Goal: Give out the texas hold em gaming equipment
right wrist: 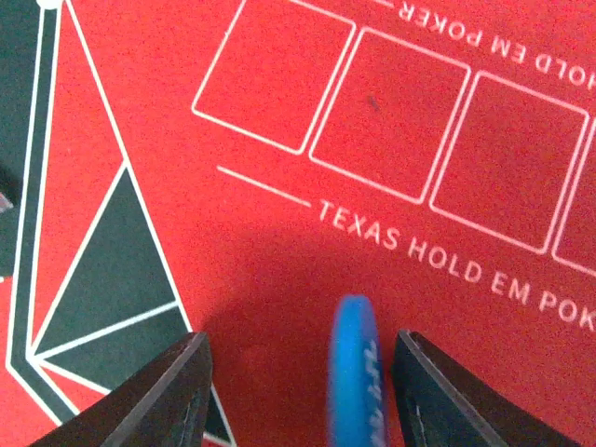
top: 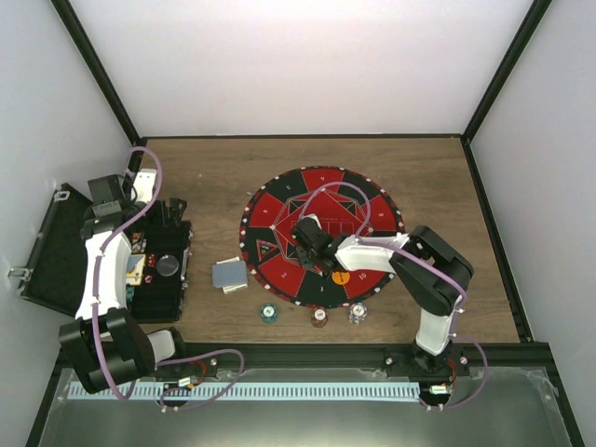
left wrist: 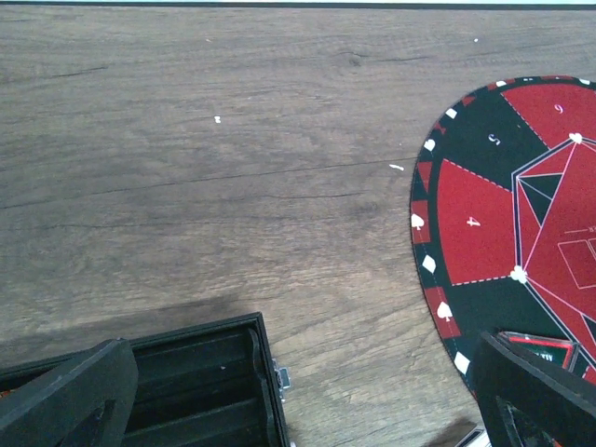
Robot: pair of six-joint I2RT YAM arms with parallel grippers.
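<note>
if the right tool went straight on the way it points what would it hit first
Probably the blue button, standing on edge between the right tool's fingers; past it, the red mat. Depth is unclear.

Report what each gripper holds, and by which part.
Left gripper: nothing, jaws wide open. Right gripper: nothing gripped; the blue button stands on edge between its jaws, with a gap on each side.
</note>
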